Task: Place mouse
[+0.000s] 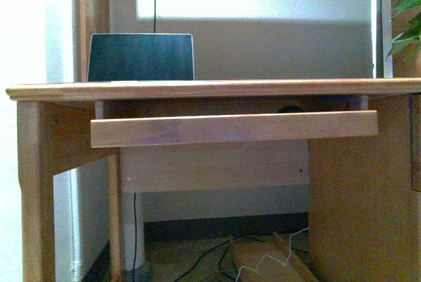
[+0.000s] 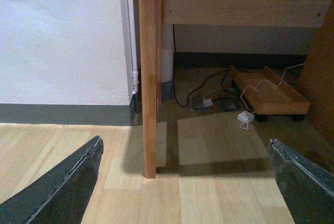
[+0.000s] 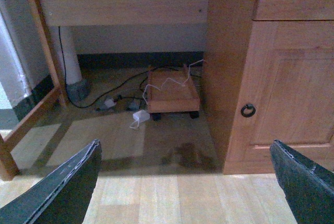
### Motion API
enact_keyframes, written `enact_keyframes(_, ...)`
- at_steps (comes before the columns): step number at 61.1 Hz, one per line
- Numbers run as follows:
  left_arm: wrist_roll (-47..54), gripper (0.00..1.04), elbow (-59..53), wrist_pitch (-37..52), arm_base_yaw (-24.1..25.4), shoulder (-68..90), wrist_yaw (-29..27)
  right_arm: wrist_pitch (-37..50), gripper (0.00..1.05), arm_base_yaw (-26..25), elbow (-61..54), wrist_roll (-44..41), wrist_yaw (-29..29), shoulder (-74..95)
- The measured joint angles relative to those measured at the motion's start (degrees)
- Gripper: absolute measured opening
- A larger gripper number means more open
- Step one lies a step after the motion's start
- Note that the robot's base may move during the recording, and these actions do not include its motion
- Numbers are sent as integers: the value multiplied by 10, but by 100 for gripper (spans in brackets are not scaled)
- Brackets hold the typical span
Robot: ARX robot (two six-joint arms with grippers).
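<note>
Dark grey and domed, 1 mouse (image 1: 290,108) shows in the front view only as a small hump. It sits on the sliding tray (image 1: 233,128), behind the tray's front board and just under the desk top (image 1: 217,89), right of centre. We cannot make out more of it than that curved top.

On the desk top we count 1 laptop (image 1: 141,57), upright at the far left, well apart from the mouse. Green leaves of 1 plant (image 1: 406,22) reach in at the right edge.

We see 2 grippers, each in its own wrist view. The left gripper (image 2: 183,141) has its 2 dark fingers spread wide with nothing between them, and the right gripper (image 3: 185,143) is released in the same way. Both hang over the pale wooden floor (image 3: 172,198) in front of the desk.

Under the desk lie 1 low wooden trolley (image 3: 172,92) on wheels, 1 white adapter (image 3: 141,116) and some loose cables. Beside the trolley stands 1 cabinet door (image 3: 289,88) with 1 ring pull (image 3: 248,110). A white wall (image 2: 62,36) with dark skirting closes the room behind.
</note>
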Motion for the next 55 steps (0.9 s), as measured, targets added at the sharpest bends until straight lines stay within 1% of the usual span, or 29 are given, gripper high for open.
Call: enact_keyframes(55,0,97,0,0,0,0,0,0,97,0,0,0,-2,0)
